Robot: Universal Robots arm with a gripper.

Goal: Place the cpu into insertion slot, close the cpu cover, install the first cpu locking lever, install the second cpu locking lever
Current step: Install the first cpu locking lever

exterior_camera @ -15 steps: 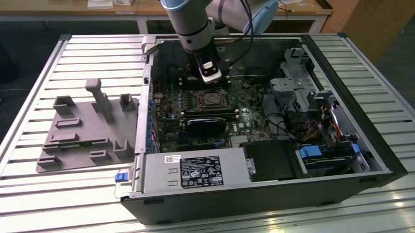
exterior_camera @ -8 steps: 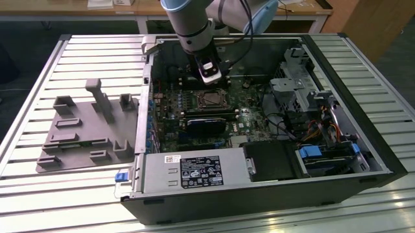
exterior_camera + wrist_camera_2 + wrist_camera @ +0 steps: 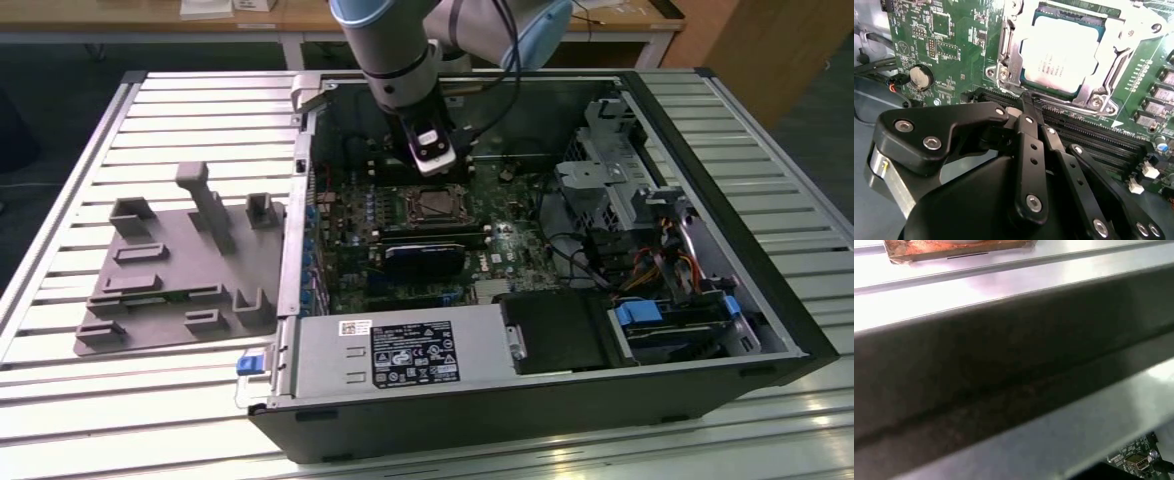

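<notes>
Hovering inside the open computer case (image 3: 694, 200), my claw (image 3: 1026, 102) hangs just beside the slot (image 3: 434, 205), at the edge nearer to the long dark memory slots (image 3: 1094, 140). In the second wrist view my two fingers (image 3: 1029, 145) come together to one narrow tip, so the claw is closed, and I see nothing held between them. The tip is very close to the metal rim of the slot; I cannot tell if it touches.

The cpu (image 3: 1061, 55) lies flat in the slot, its silvery top facing up. The cover (image 3: 1009, 52) lies down around the cpu as a metal frame, and the chip shows through its window. Where the levers stand I cannot tell.

On the green motherboard (image 3: 954, 45) a round coin battery (image 3: 920, 77) sits well apart from the slot. In the exterior view, a black card (image 3: 427, 255) stands near the slot, on the side away from my arm (image 3: 400, 50). The case lies on a slatted metal counter (image 3: 80, 200), and a grey fixture (image 3: 174, 270) with upright pegs rests on the counter to the exterior view's left of the case.
</notes>
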